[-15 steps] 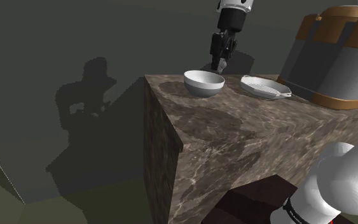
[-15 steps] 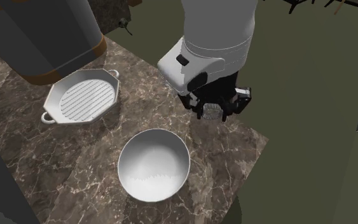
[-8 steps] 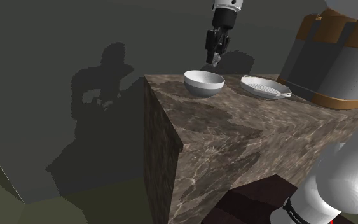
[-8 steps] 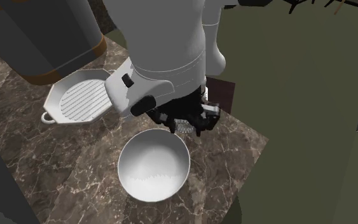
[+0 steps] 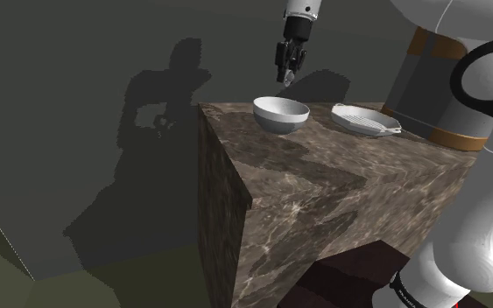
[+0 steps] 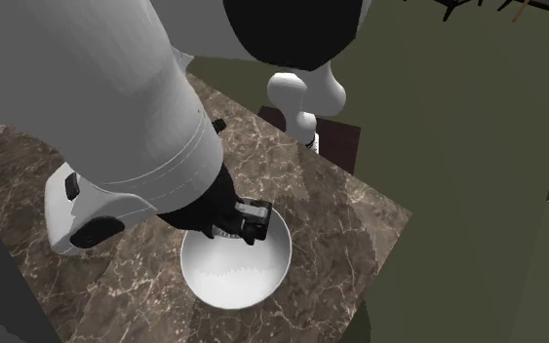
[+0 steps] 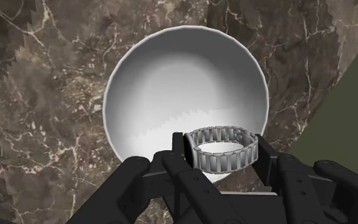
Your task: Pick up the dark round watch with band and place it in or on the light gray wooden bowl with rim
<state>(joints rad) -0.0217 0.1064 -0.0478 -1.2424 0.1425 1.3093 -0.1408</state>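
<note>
Your gripper [image 7: 221, 145] clasps the watch [image 7: 222, 160] by its band above the bowl [image 7: 171, 76]; it's likely light, loosely linked and slippery.

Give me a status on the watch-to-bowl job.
Done: the grey watch with a linked band is off the brown marbled counter, clasped in the black two-finger gripper. In hand: the gripper hangs above the pale grey round bowl, with the watch over the bowl's inside, close to its rim. Left: lower it, open the gripper and leave the watch in the bowl, which holds nothing yet.
</note>
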